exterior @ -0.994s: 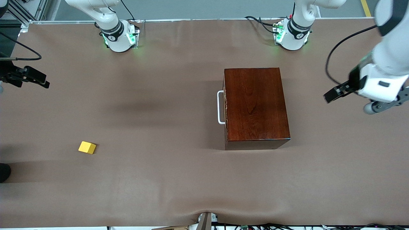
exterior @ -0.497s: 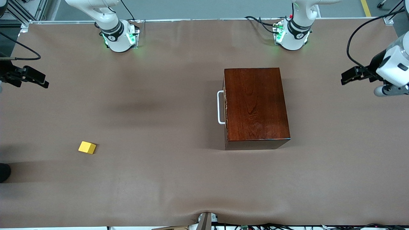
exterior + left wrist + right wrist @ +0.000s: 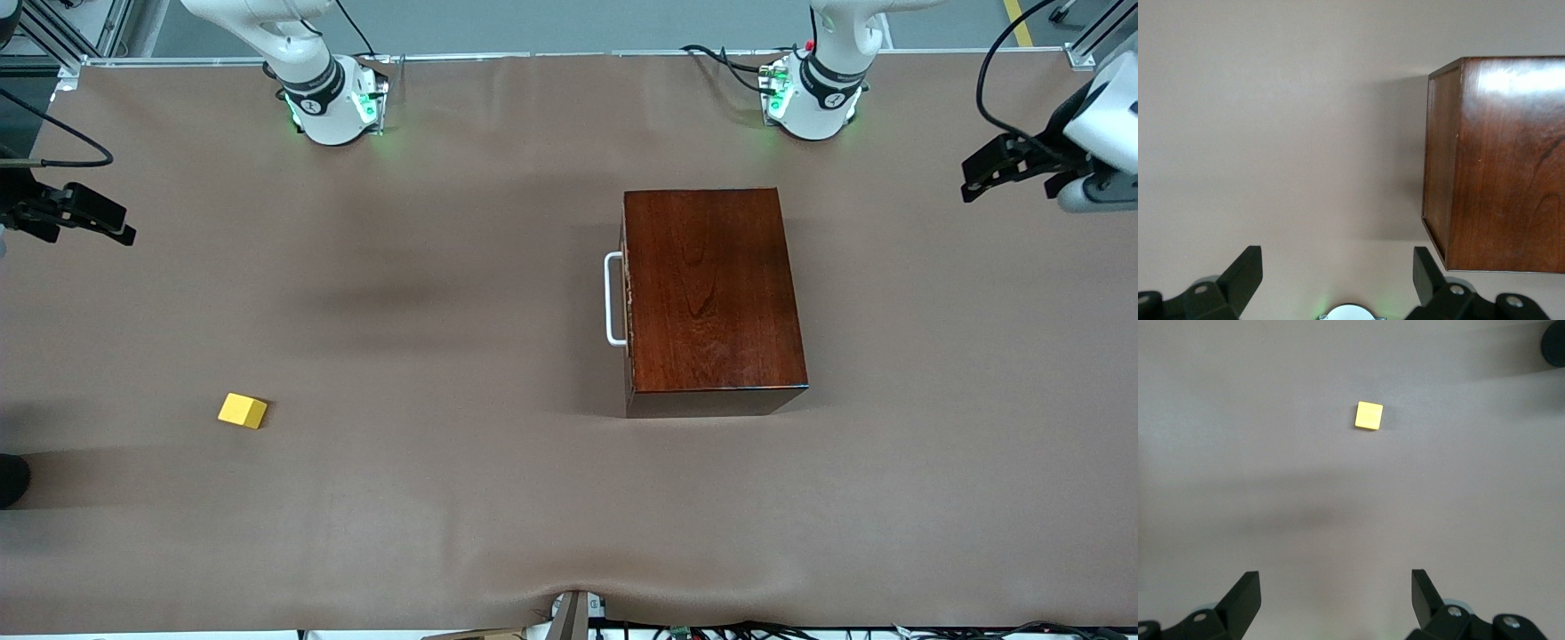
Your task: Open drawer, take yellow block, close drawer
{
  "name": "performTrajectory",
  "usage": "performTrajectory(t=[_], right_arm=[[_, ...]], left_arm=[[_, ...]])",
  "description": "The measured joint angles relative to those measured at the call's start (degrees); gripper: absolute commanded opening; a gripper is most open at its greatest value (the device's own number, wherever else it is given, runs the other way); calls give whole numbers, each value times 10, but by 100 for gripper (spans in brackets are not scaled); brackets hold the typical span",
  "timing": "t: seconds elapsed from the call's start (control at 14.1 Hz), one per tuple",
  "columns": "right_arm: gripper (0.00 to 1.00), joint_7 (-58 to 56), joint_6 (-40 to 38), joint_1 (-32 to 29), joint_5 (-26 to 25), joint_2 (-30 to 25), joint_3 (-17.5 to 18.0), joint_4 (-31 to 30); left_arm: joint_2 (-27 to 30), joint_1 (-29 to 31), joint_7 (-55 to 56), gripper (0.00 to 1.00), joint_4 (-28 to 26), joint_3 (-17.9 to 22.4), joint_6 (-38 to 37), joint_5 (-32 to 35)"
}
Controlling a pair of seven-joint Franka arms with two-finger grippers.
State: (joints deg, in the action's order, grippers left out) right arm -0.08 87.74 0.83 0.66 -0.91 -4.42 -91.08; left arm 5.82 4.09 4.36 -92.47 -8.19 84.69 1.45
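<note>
The left gripper (image 3: 978, 178) is hanging with its fingers (image 3: 1238, 277) spread wide and holding nothing, high over the bench's edge at the left arm's end; the right gripper (image 3: 111, 222) is likewise gaping, its fingers (image 3: 1241, 597) touching nothing, up over the edge at the right arm's end. The drawer (image 3: 628, 302) is sitting pushed fully into the dark wooden box (image 3: 711, 289) in the middle of the bench, its white handle (image 3: 612, 299) facing the right arm's end, and the yellow block (image 3: 243, 411) is lying out on the bare cloth toward the bench's corner at the right arm's end, nearer to the front camera than the box. Judging from this, the job looks finished and both arms are parking: the sound course is keeping both grippers high and well apart from box and block, touching nothing.
</note>
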Motion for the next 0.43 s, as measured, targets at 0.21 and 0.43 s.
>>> performTrajectory(t=[0.21, 0.43], right_arm=[[100, 0, 0, 0, 0, 0, 0, 0], [100, 0, 0, 0, 0, 0, 0, 0]], left_arm=[[-2, -1, -1, 100, 13, -2, 1, -5], [-3, -1, -1, 100, 17, -3, 0, -9]])
